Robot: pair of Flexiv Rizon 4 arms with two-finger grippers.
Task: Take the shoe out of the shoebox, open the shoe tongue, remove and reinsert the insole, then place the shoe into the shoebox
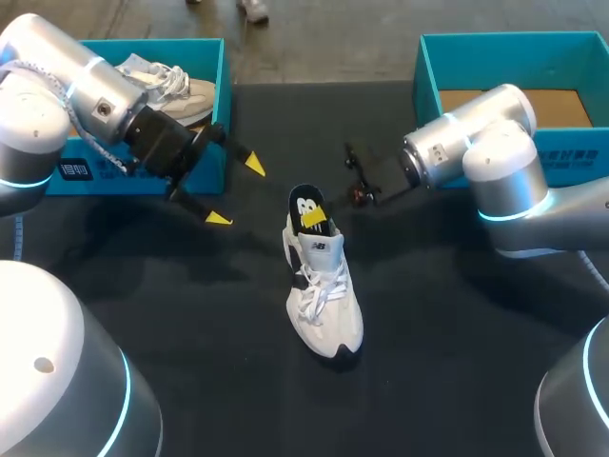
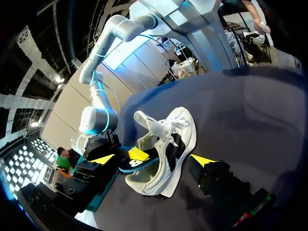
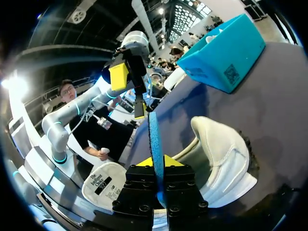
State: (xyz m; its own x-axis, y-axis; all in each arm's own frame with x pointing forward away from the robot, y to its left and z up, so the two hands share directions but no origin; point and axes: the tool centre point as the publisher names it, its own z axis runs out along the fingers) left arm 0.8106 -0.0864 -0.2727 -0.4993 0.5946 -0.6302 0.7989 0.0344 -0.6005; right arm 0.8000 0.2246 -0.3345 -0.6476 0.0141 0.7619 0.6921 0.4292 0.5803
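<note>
Noted centre frame: shoe (image 1: 324, 295), toe down-frame; insole (image 1: 306, 211) upright at heel, pinched edge-on by nearer right gripper (image 3: 158, 162). Left gripper (image 1: 236, 191) wide open, empty, upper left.

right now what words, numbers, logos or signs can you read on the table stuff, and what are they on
Square code on the shoebox: a pattern, no words.
Logo on the shoe tongue: NB.
White mark on the insole: NB, partly covered.
Print on the shoe tongue: The Intelligent Choice, 327.
Nothing else readable.
</note>
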